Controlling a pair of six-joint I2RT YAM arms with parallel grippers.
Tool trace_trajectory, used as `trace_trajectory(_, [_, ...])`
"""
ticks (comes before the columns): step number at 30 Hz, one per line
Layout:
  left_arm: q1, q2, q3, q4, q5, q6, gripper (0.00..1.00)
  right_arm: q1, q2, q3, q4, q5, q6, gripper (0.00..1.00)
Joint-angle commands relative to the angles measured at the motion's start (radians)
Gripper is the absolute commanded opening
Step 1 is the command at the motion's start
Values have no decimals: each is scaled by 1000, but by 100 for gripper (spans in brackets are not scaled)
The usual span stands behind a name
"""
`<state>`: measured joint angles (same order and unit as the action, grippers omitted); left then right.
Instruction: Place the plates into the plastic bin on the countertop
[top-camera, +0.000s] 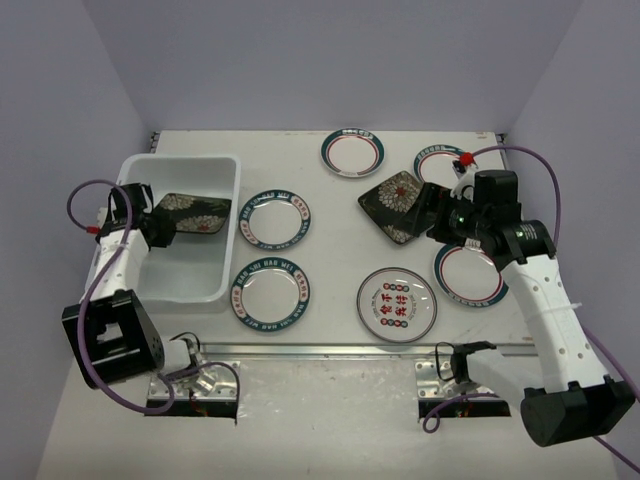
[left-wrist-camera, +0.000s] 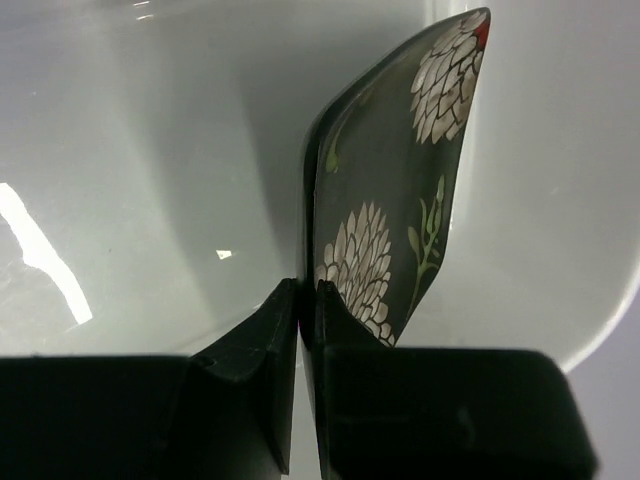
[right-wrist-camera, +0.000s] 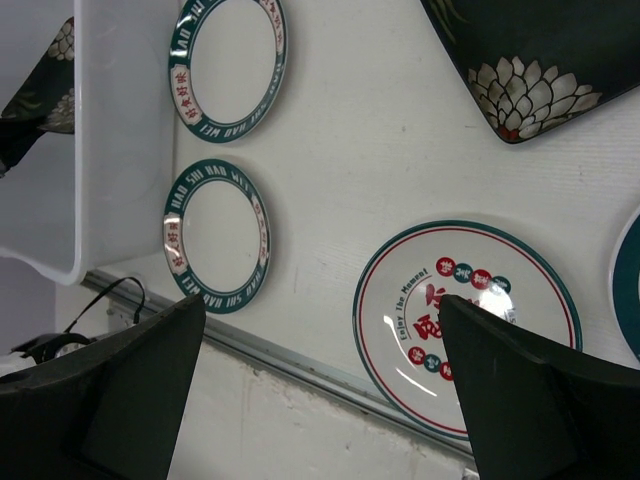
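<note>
My left hand (top-camera: 160, 222) is clamped on one edge of a black flowered plate (top-camera: 192, 213). The plate sticks straight out from my fingertips over the bin (top-camera: 180, 160), whose floor is directly below, so I judge this hand should lower and release. My right hand (top-camera: 428, 212) is wide open and empty, with a second black plate (top-camera: 392, 205) just ahead on the countertop (top-camera: 330, 240).
</note>
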<state>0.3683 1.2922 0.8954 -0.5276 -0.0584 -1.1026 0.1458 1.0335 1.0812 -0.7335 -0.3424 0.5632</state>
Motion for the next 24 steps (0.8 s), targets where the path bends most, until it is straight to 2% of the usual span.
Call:
trace_trajectory(1, [6,78,114,206,32,6,10,8,4,42,54,-30,15,99])
trace_trajectory(3, [7,114,135,201,16,11,32,8,5,37,58,-25,15,99])
trace_trajectory(4, [8,126,144,201,13,16,36,8,6,33,60,-22,15,99])
trace_trajectory(14, [6,235,213,131,31,39,61,8,26,-10,67,-8,9,99])
trace_trajectory(15, [6,237,224,110,37,42,71,8,31,-13,64,-4,9,99])
trace_trajectory(17, [6,242,253,61,55,49,100,8,39,-18,58,5,9,99])
trace_trajectory(24, [6,153,276,14,114,67,100,8,99,0,17,25,-2,99])
